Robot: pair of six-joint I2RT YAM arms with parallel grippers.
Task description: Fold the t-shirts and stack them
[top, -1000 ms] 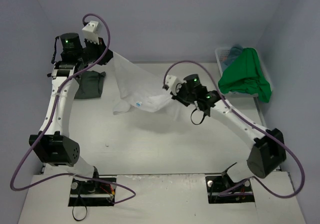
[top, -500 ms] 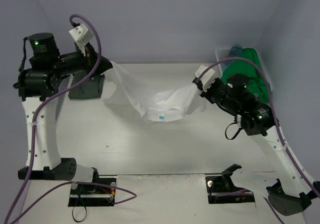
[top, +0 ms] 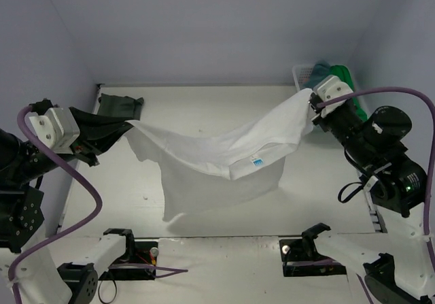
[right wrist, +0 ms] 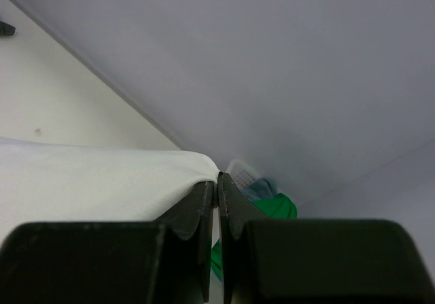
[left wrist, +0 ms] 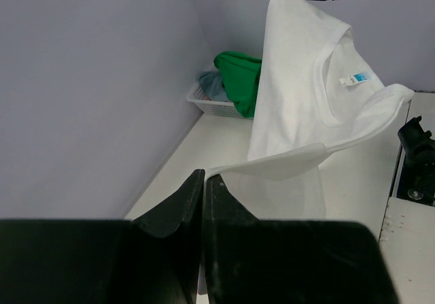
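Pale lilac walls close in a white bench on three sides, and both arms are lifted well off it. Between them the white t-shirt hangs in the air, stretched across the middle of the space like washing on a line.

The left end effector is out at the left side, its jaws pressed together on one edge of the cloth. The left wrist view shows the dark fingers meeting with only a thin strip of white fabric between them. The right end effector is farther back on the right. It is clamped just as tightly on the opposite edge, and in its own camera the fabric ends right at the fingertips.

The shirt sags between the two grips. Its neckline faces the front, with a small blue label showing, and the lower part drops toward the bench. From here I cannot tell whether the hem touches the surface.

A dark grey-green t-shirt lies bunched at the back left of the bench, apart from the hanging shirt. At the back right corner sits a white lattice basket. A bright green t-shirt spills over its rim, and a teal-blue t-shirt is tucked in beside it.
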